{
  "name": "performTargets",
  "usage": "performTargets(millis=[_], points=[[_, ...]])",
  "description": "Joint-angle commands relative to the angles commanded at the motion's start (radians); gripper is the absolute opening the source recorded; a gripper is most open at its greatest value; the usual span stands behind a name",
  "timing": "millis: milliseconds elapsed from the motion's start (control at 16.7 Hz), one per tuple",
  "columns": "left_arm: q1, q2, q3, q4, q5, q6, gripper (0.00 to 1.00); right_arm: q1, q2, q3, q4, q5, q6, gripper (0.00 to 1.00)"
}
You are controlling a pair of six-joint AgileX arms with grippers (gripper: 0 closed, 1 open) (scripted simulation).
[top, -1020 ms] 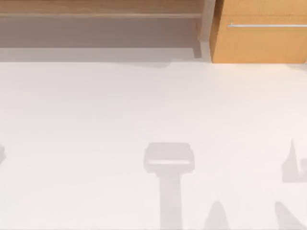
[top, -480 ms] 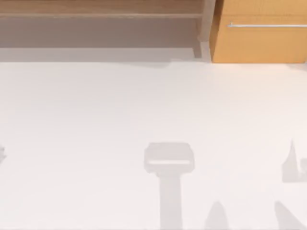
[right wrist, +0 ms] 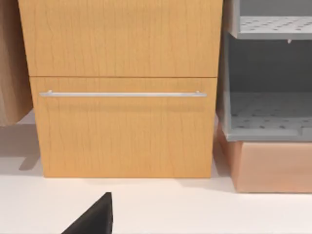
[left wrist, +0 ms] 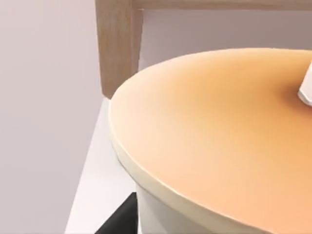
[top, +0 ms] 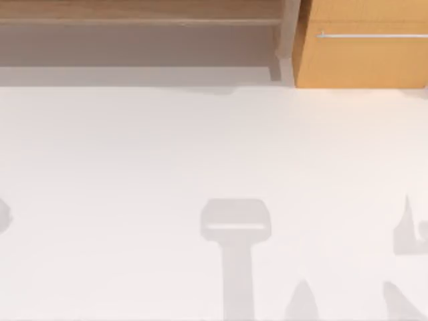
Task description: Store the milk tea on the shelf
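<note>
The state of the left gripper cannot be told: a dark part of it is seen in the left wrist view, right against the white side of the milk tea. Whether the cup is gripped cannot be judged. The milk tea is seen very close to that wrist camera, with a flat orange-tan lid and a cream rim. A small white piece stands on the lid. The cup is placed just beside a light-brown wooden upright, over the edge of the white table.

The state of the right gripper cannot be told either. A dark tip of it is seen in the right wrist view, low over the table and facing the closed orange-brown cabinet with its thin silver handle. A grey perforated rack is set beside the cabinet, on a pale brown block.

In the top view, the shelf runs along the far left and the cabinet stands at the far right. Against the earlier pictures, the small grey shadow at the table's left edge is found slightly larger and rounder. The other shadows are unchanged.
</note>
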Motion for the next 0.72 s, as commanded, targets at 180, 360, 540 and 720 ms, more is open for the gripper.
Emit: performTargets(millis=[180, 360, 540, 720], points=[[-0.025, -0.022, 0.018, 0.018, -0.021, 0.0, 0.0, 0.0, 0.0, 0.0, 0.0, 0.0, 0.0, 1.0], [-0.129, -0.065, 0.04, 0.034, -0.097, -0.003, 0.0, 0.0, 0.0, 0.0, 0.0, 0.0, 0.0, 1.0], [-0.295, -0.114, 0.056, 0.015, -0.21, -0.012, 0.0, 0.0, 0.0, 0.0, 0.0, 0.0, 0.0, 1.0], [-0.493, -0.17, 0.08, -0.048, -0.346, -0.028, 0.0, 0.0, 0.0, 0.0, 0.0, 0.0, 0.0, 1.0]])
